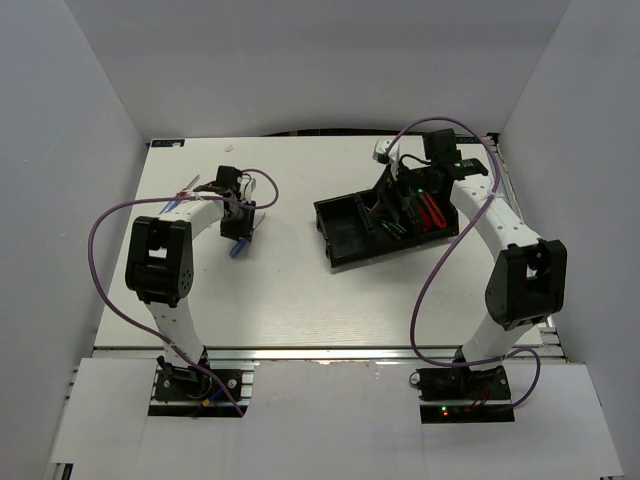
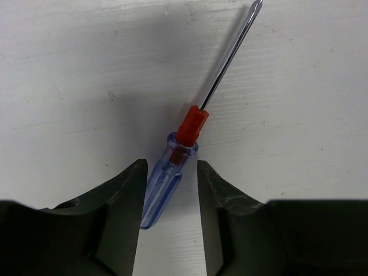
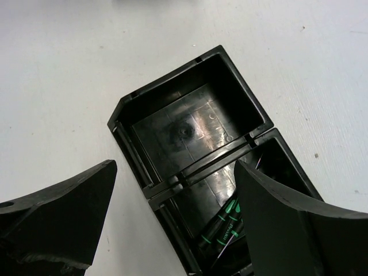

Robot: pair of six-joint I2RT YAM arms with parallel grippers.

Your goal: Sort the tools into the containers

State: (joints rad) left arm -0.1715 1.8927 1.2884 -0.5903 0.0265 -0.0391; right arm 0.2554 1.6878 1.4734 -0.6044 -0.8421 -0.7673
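A blue-handled screwdriver [image 2: 163,190] with a red collar lies flat on the white table, its shaft pointing away. My left gripper [image 2: 171,167] is open, with a finger on each side of the handle, which lies close to the left finger. It shows in the top view too [image 1: 237,249], just below the left gripper [image 1: 238,230]. The black three-compartment tray [image 1: 335,228] holds red knives [image 1: 432,212] in its right compartment and black screwdrivers with green marks [image 3: 225,229] in the middle one. Its left compartment [image 3: 190,123] is empty. My right gripper [image 3: 175,167] hangs open and empty over the tray.
Another thin screwdriver [image 1: 186,190] lies at the far left beside the left arm. Purple cables loop from both arms. White walls enclose the table on three sides.
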